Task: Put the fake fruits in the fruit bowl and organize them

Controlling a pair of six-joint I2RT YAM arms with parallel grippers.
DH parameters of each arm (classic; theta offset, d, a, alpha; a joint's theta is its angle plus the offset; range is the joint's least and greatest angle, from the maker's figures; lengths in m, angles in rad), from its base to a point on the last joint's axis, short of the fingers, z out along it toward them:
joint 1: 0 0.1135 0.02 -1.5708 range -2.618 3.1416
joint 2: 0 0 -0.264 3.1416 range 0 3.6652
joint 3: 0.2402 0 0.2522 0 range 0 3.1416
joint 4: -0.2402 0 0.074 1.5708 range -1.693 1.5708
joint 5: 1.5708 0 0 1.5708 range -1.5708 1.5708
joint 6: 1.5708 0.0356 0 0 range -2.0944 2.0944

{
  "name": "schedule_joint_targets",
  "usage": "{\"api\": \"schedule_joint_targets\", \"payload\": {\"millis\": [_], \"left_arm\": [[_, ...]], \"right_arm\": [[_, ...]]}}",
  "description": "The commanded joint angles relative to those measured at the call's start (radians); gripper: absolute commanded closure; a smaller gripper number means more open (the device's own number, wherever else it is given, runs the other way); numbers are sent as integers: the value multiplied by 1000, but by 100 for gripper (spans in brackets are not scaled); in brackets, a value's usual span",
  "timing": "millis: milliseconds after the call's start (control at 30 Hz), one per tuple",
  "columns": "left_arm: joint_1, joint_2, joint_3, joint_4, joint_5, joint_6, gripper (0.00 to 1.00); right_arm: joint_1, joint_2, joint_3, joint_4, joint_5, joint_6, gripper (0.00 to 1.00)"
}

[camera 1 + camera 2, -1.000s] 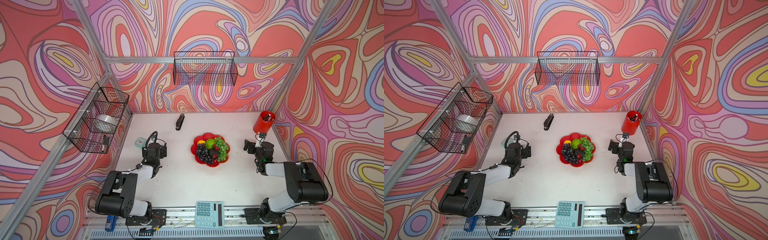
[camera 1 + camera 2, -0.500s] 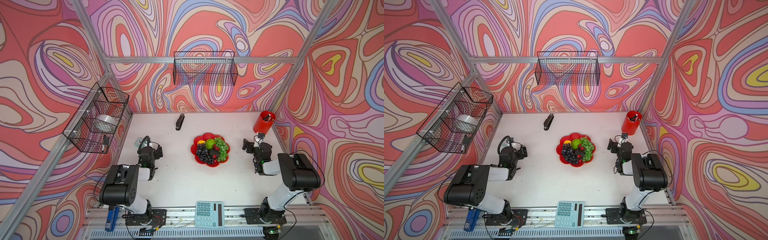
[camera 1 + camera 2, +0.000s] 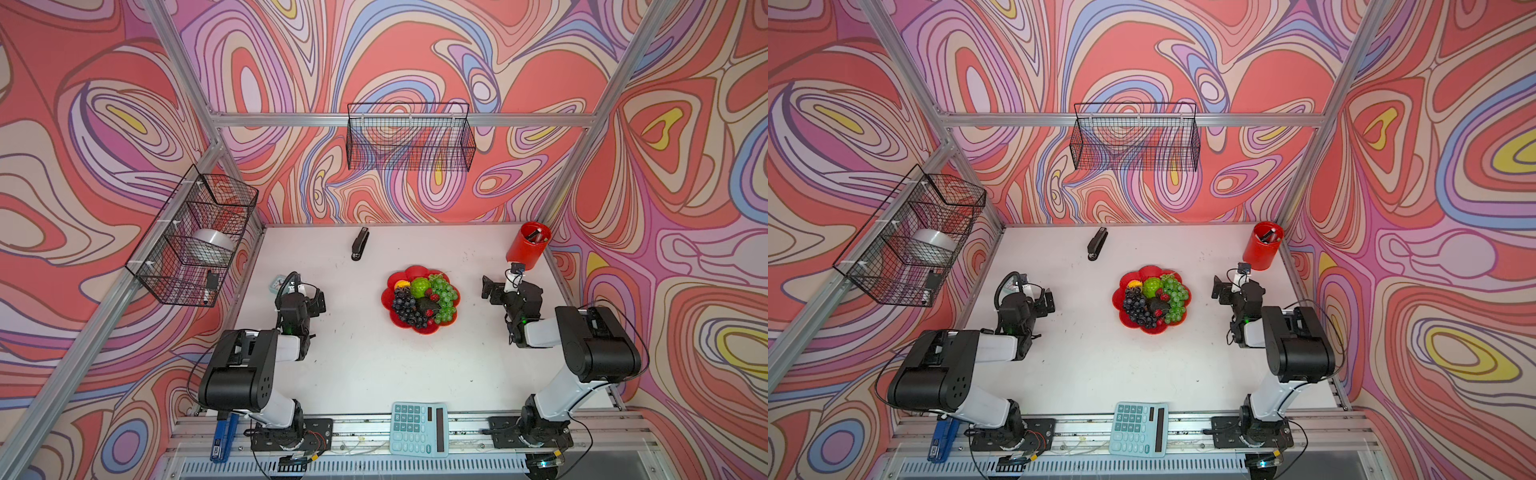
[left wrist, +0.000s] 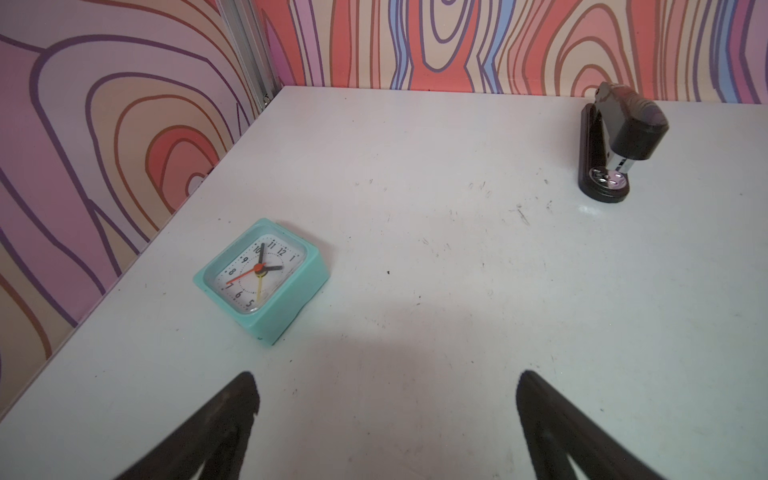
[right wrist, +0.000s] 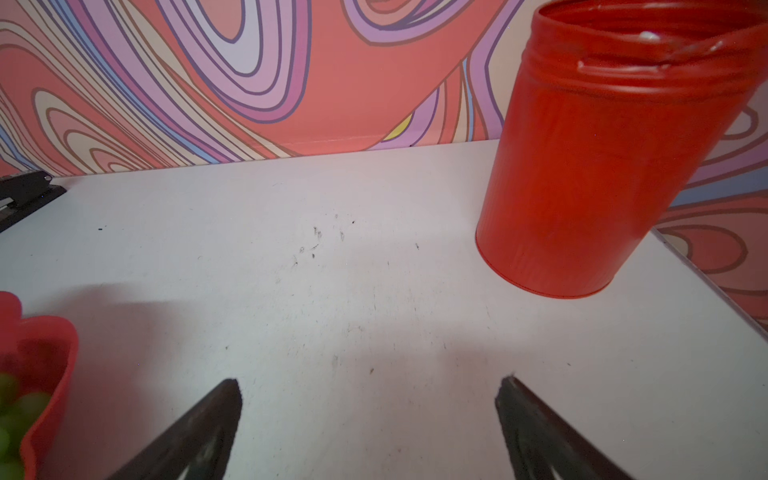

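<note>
The fruit bowl [image 3: 415,272] [image 3: 1148,272], a red scalloped dish, sits mid-table. In it lie the fake fruits: dark purple grapes [image 3: 405,305], green grapes [image 3: 444,295], a lime-green ball [image 3: 420,286], a small yellow fruit [image 3: 401,285], a dark avocado [image 3: 428,306] and red berries [image 3: 433,297]. My left gripper [image 3: 302,296] [image 4: 386,382] is open and empty over bare table, well left of the bowl. To the bowl's right, my right gripper [image 3: 509,291] [image 5: 368,386] also stands open and empty. The right wrist view catches the bowl's rim [image 5: 62,353] and green grapes [image 5: 16,407].
A teal clock [image 4: 262,274] lies just ahead of the left gripper near the left wall. A black stapler [image 3: 359,245] lies at the back. A tall red cup [image 3: 528,245] stands at the back right. A teal calculator [image 3: 419,428] rests on the front rail. Wire baskets hang on the walls.
Both arms have moved only a little. The left gripper has drifted slightly left, away from the bowl. The fruits and the bowl have not moved.
</note>
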Motion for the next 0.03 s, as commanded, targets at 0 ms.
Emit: {"api": "schedule_joint_targets", "payload": {"millis": [0], "left_arm": [[-2,-2,-3,43,8,-1,0]], "right_arm": [[6,-1,6,-8,-12,-12,2]]}}
